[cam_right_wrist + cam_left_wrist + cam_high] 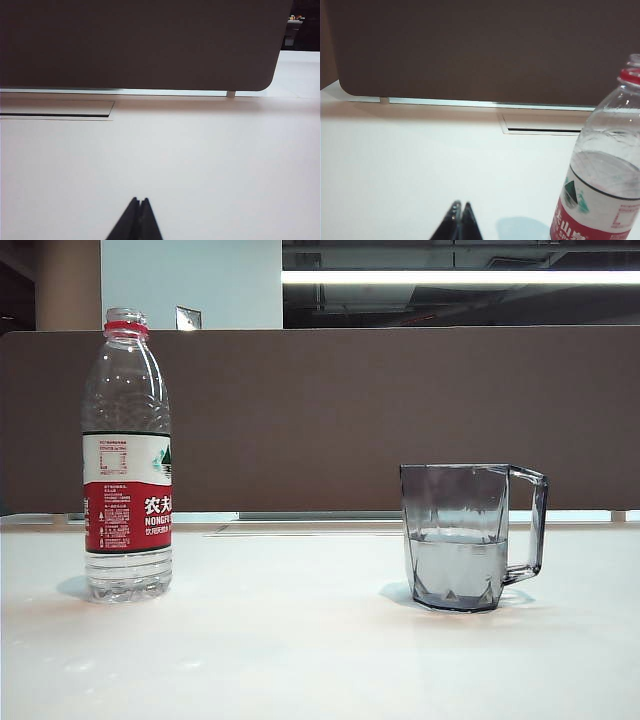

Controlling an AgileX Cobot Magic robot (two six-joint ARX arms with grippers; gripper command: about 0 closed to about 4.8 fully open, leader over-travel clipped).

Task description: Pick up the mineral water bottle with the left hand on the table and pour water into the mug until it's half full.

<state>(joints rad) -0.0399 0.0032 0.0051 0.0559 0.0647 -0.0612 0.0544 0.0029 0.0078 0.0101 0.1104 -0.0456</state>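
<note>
tall clear plastic mineral water bottle (127, 455) stands capless on the white table (300, 660), well apart from the grey-tinted faceted mug (470, 537), about half full; left gripper (459, 206) and right gripper (139, 201) rest pressed together, empty, low near the tabletop

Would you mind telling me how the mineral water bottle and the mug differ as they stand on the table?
The mineral water bottle is about twice as tall as the mug. The bottle wears a white-and-red label; the mug is plain grey-tinted and faceted. The mug has a squared handle; the bottle has none. Both are transparent and stand upright on the table.
</note>
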